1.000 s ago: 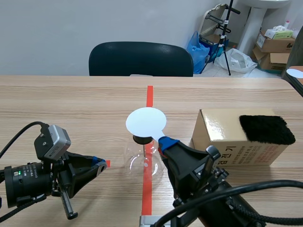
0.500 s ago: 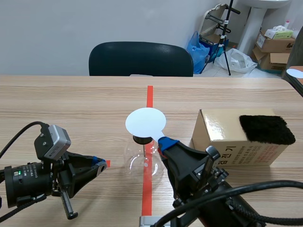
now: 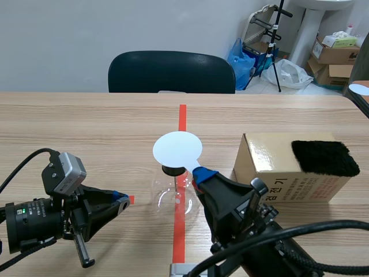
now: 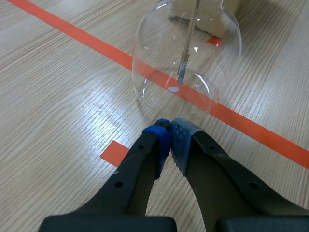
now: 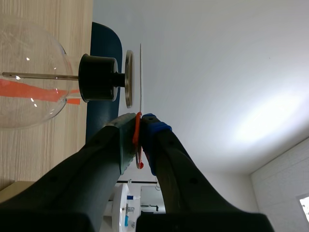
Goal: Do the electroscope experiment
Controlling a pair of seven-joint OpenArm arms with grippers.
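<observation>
**Right gripper holds disc over flask; left gripper closed and empty**

The right gripper [image 5: 139, 126] is clamped on the thin orange-red handle [image 5: 138, 145] of a white disc [image 3: 177, 149]. In the right wrist view the disc shows edge-on, ahead of the fingertips and just beside the metal plate [image 5: 129, 79] on top of the electroscope. Whether the disc and plate touch cannot be told. The plate sits on a black stopper [image 5: 98, 77] in the neck of the clear flask [image 3: 174, 196], and a thin rod [image 5: 38, 75] runs from the stopper down into the glass.

The flask stands on the orange tape line [image 4: 96, 46], near the middle of the table [image 3: 86, 133].

The left gripper [image 4: 170, 137] lies low beside the flask, its pads pressed together with nothing between them, the tips near the glass but apart from it.

On the flask's other side stands a cardboard box [image 3: 271, 167] with a black pad [image 3: 324, 157] on top. A dark chair [image 3: 171, 72] stands behind the table.
</observation>
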